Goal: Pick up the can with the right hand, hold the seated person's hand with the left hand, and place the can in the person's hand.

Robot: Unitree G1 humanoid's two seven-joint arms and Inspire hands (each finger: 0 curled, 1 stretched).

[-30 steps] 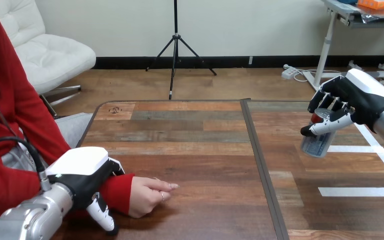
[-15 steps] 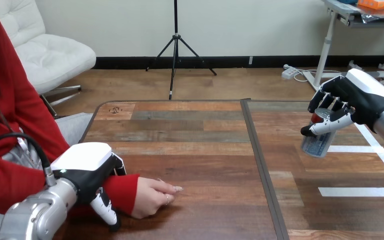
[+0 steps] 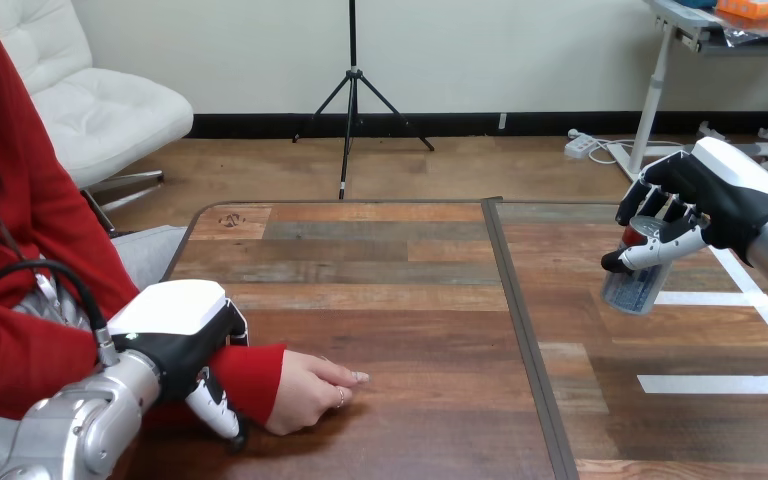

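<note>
My right hand (image 3: pixel 705 205) hangs above the table's right part, its fingers and thumb curled round a silver can (image 3: pixel 638 274) with a red top, held tilted and clear of the wood. At the lower left my left hand (image 3: pixel 182 340) sits over the person's red-sleeved wrist (image 3: pixel 250 378), with its thumb down the near side and its fingers curled round the sleeve. The person's hand (image 3: pixel 310 392) rests palm down on the table (image 3: pixel 380 290), fingers loosely curled and pointing right.
A dark seam (image 3: pixel 518 330) splits the tabletop left and right. White tape lines (image 3: pixel 720 383) mark the right part. The person sits at the left side, their red sleeve along the table's near left edge. Bare wood lies between the two hands.
My left hand and the person's wrist have shifted a little to the right and away from me along the table. The right hand with the can has stayed still.
</note>
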